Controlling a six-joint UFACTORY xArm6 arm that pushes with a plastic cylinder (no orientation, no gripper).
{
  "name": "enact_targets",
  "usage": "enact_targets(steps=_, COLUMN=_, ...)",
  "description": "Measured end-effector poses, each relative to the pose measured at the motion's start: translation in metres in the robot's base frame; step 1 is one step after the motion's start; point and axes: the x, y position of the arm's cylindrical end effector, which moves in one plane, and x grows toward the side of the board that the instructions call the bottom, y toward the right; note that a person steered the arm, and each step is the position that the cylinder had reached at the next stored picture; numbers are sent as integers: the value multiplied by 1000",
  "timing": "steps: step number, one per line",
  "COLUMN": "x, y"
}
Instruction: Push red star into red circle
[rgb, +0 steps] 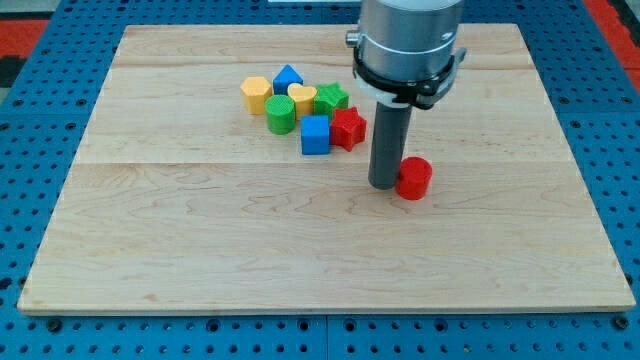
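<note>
The red star (348, 128) lies on the wooden board at the right end of a cluster of blocks, touching a blue cube (315, 135). The red circle (413, 178), a short red cylinder, stands alone to the lower right of the star. My tip (385, 184) rests on the board right beside the red circle's left side, seemingly touching it. The tip is below and to the right of the red star, a short gap away from it.
The cluster also holds a green star (331, 99), a yellow heart (302, 97), a blue triangular block (288, 78), a yellow hexagon (256, 94) and a green cylinder (281, 115). The wooden board (200, 230) sits on a blue pegboard (40, 150).
</note>
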Motion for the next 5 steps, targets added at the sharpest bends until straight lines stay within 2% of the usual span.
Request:
enact_targets(steps=1, x=-21, y=-23)
enact_targets(steps=2, x=-5, y=42)
enact_targets(steps=3, x=29, y=73)
enact_targets(steps=4, x=41, y=67)
enact_targets(steps=5, x=18, y=64)
